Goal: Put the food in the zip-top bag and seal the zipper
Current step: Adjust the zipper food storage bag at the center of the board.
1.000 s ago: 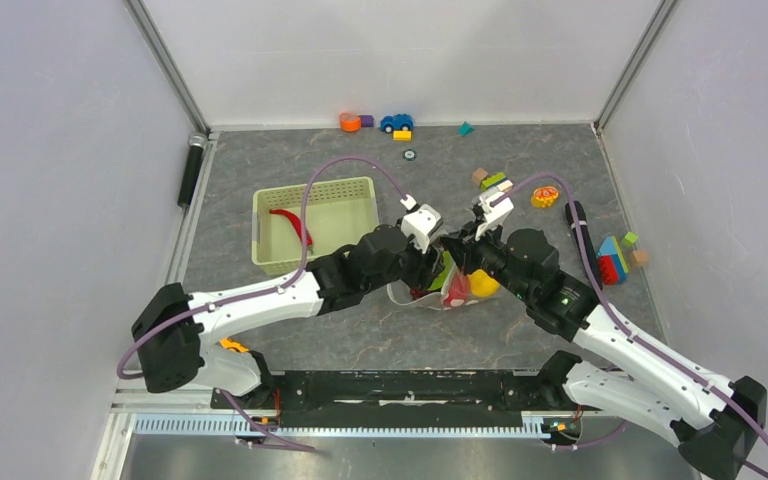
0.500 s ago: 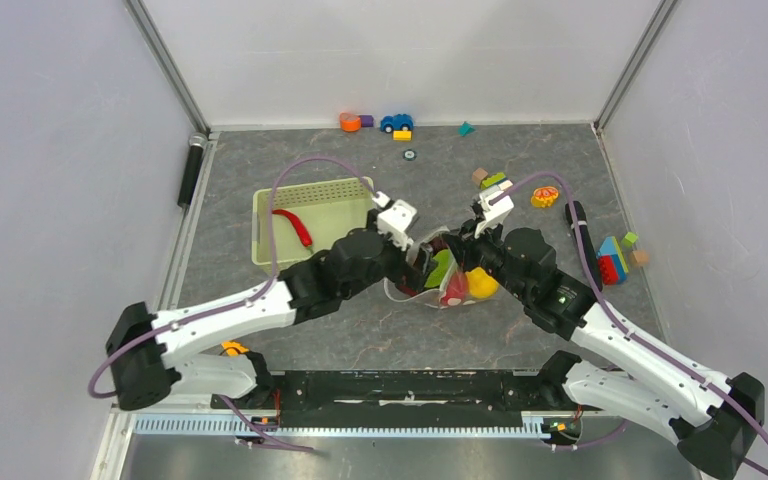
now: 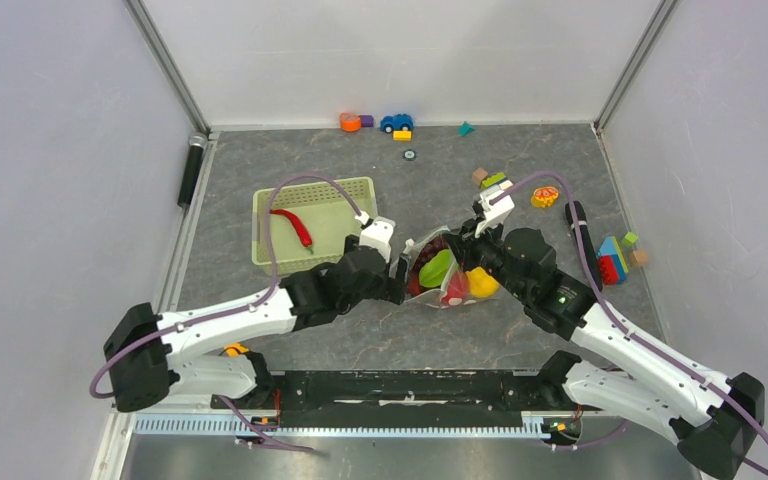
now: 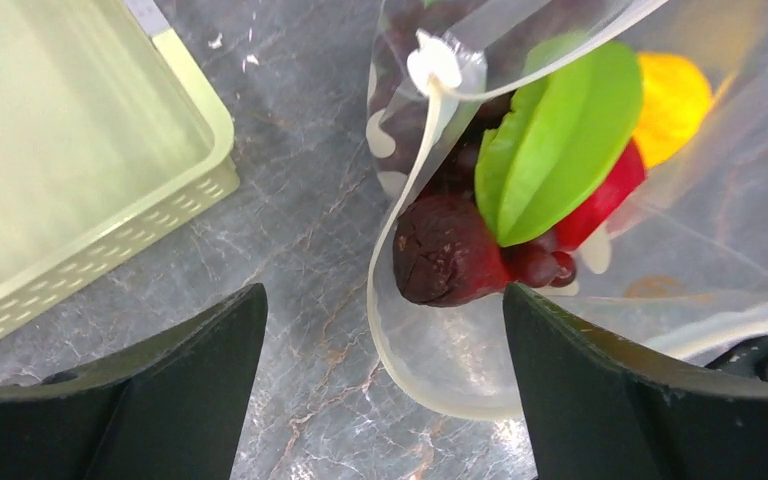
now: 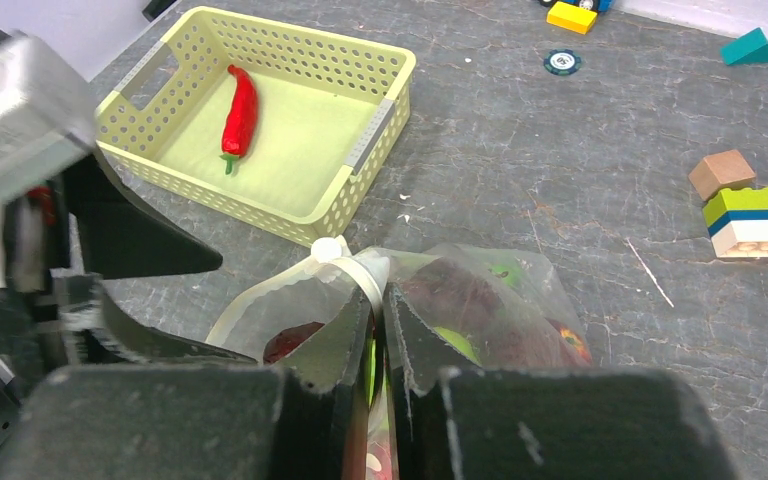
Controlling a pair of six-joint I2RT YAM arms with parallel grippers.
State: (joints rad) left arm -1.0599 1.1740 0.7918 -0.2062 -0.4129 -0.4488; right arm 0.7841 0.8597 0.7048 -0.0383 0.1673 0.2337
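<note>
Though unclear overhead, right hand [image 5: 380, 305] on zipper [image 5: 358, 268].

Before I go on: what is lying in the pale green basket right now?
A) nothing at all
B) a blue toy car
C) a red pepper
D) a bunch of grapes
C: the right wrist view shows a single red pepper lying on the floor of the basket, with nothing else inside it.
</note>
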